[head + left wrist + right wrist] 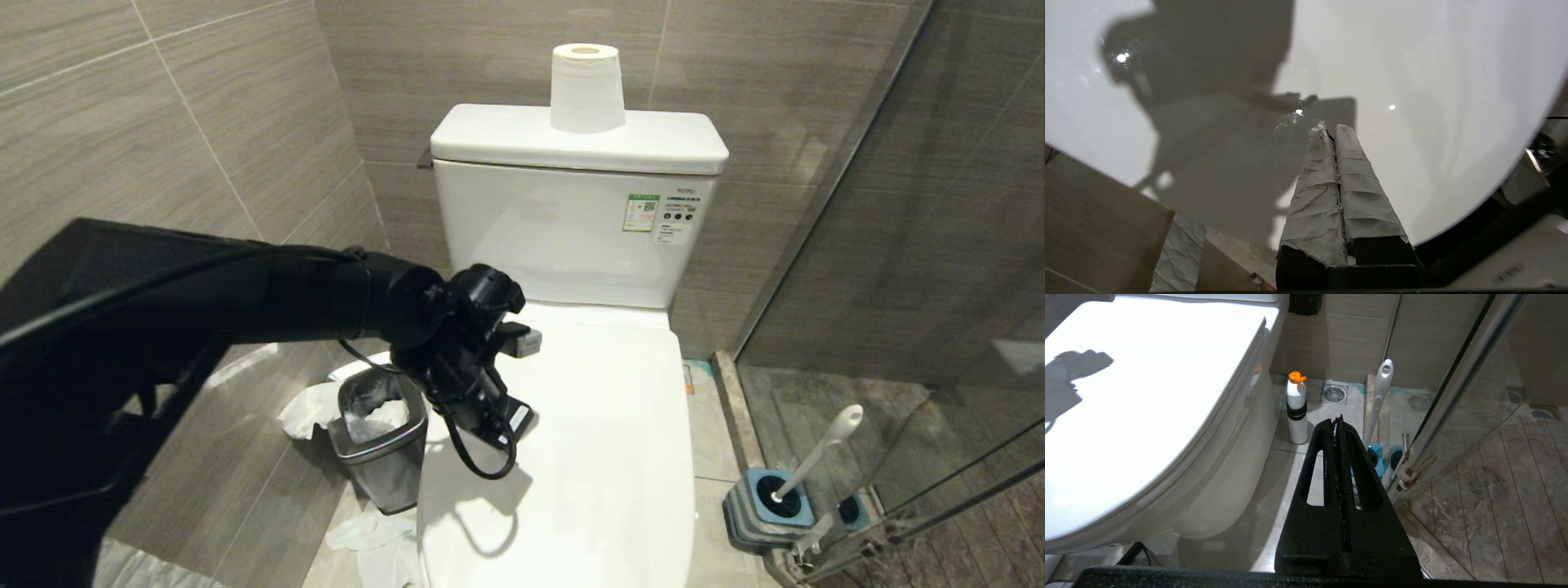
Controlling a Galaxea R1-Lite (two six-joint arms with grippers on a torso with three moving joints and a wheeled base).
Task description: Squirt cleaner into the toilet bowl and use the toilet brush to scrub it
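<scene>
The toilet bowl (1220, 490) shows only from outside; its white lid (604, 425) is down and hides the inside. My left gripper (502, 420) hovers just above the lid's left side, its taped fingers (1314, 171) pressed together, shut and empty, pointing down at the lid (1433, 81). The toilet brush (820, 449) leans in its blue-topped holder (771, 502) on the floor to the right of the toilet. My right gripper (1338, 418) hangs low beside the toilet, shut and empty, with the brush handle (1382, 392) beyond it. The cleaner liquid stands on the floor by the toilet's base.
A white bottle with an orange cap (1297, 412) stands on the floor by the toilet's base. A steel waste bin (380, 441) with paper sits left of the toilet. A paper roll (586, 88) tops the tank (571, 237). A glass shower door (898, 286) closes off the right.
</scene>
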